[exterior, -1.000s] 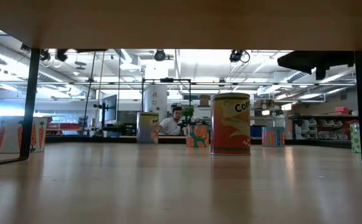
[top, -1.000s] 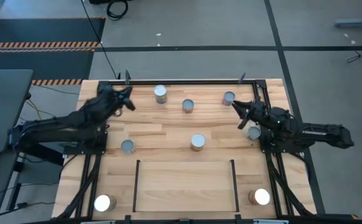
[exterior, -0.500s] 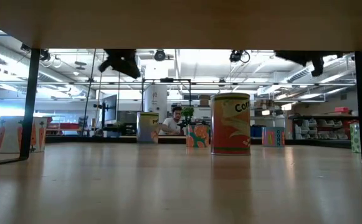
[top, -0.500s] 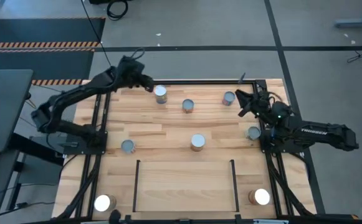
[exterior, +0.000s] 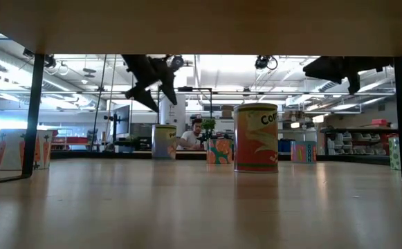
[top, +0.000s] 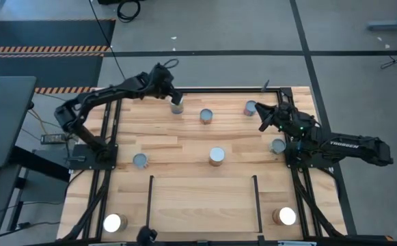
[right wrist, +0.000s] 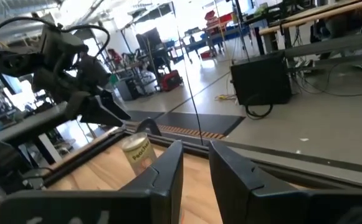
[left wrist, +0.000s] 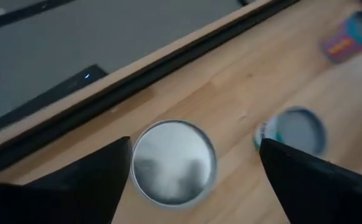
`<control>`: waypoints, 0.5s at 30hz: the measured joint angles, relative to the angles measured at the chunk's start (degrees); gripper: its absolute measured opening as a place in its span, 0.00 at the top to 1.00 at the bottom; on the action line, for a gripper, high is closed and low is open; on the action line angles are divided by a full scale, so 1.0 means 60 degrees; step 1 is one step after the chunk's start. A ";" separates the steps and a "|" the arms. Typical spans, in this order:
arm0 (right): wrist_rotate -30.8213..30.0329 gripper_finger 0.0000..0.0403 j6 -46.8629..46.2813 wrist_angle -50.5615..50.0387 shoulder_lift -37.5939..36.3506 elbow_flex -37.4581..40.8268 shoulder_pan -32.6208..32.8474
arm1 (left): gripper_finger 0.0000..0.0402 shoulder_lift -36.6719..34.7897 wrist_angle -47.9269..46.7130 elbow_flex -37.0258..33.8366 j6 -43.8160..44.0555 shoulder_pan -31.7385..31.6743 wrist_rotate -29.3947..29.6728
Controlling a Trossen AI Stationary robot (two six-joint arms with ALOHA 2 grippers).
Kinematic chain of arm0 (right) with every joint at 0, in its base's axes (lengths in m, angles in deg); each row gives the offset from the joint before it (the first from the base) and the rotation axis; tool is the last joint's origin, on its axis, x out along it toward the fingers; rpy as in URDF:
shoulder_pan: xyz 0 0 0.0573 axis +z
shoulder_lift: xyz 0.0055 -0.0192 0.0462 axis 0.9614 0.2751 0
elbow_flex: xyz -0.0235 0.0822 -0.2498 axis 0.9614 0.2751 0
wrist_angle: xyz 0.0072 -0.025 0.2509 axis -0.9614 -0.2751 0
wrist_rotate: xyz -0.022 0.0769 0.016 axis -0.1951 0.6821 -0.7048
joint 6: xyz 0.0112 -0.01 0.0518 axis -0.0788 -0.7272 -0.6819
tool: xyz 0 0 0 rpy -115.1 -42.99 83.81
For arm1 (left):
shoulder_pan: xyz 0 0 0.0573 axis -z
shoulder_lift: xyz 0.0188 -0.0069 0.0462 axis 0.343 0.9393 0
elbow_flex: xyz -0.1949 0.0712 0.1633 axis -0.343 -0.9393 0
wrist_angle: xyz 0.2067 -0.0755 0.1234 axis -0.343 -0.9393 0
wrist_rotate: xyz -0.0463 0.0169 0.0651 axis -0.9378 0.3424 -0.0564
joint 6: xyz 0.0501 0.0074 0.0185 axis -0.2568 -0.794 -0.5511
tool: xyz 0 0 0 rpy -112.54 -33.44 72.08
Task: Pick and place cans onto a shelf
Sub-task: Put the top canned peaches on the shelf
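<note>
From above, the dark left gripper (top: 173, 95) hangs over a short grey-topped metal can (top: 178, 104) near the far edge of the striped plank table (top: 184, 147). The dark right gripper (top: 261, 115) sits just beside another grey-topped can (top: 251, 108) at the far right. Further cans stand mid-table, and two white-topped ones at the near corners flank the pale wood shelf with thin black rails (top: 203, 203), which holds no can.

In the low view, the left gripper's fingers (exterior: 143, 96) splay apart above a distant can (exterior: 164, 141); a large orange-and-green labelled can (exterior: 256, 137) stands nearer. A person (exterior: 190, 137) sits in the room beyond.

The left wrist view shows its wide-open fingers (left wrist: 93, 174) on either side of the round grey lid (left wrist: 173, 163), without touching it.

The right wrist view shows its fingers (right wrist: 168, 171) nearly together, holding nothing, with the left gripper (right wrist: 106, 112) above a labelled can (right wrist: 138, 151).
</note>
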 joint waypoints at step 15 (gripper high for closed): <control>0.0007 0.79 0.0004 -0.0376 0.0000 0.0000 -0.0089 | 0.09 0.1693 -0.1468 0.1517 0.3242 0.1149 0.3669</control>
